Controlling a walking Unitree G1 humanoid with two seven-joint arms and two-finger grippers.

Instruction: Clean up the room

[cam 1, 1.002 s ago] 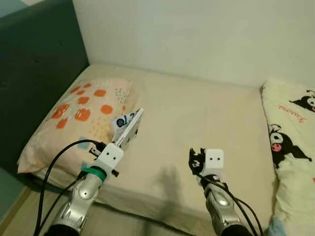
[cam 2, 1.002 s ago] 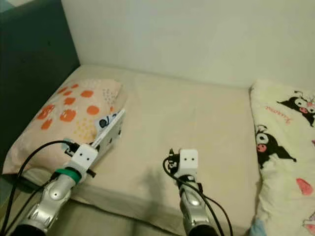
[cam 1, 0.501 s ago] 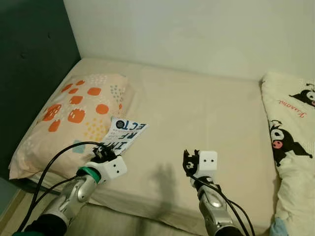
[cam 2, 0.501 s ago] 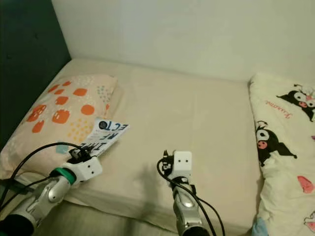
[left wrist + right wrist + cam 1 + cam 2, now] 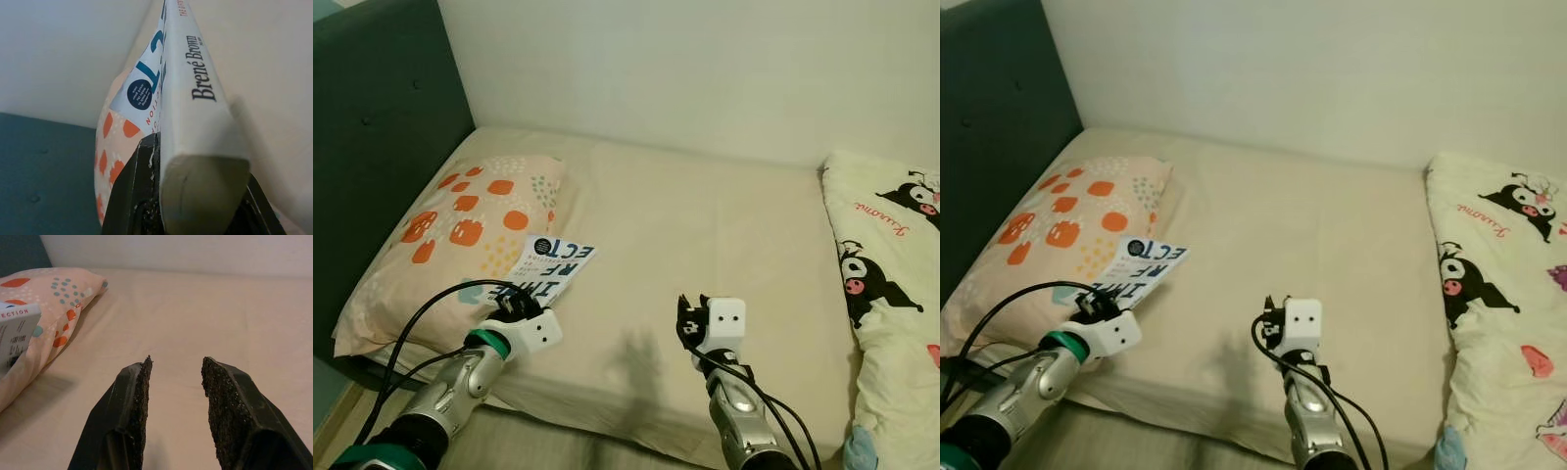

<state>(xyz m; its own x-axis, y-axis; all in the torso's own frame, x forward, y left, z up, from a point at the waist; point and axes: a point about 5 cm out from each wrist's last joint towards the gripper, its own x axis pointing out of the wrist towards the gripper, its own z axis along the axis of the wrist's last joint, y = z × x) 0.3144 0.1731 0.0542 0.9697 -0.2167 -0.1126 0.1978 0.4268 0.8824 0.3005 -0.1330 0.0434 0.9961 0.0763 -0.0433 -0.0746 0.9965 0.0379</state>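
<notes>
A home bedroom: a bed [image 5: 705, 225] with pillow [image 5: 460, 225], cartoon blanket [image 5: 891, 274] and dark headboard [image 5: 382, 147]

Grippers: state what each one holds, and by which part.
Left gripper clamps the white book at one end, near its spine. Right gripper is open, holding nothing.

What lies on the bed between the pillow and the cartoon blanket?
In the left eye view, only bare sheet lies between the pillow and the blanket.

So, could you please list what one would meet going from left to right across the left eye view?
Dark headboard → orange-spotted pillow → book held in the left gripper → right gripper over the bare sheet → cartoon-print blanket.
</notes>
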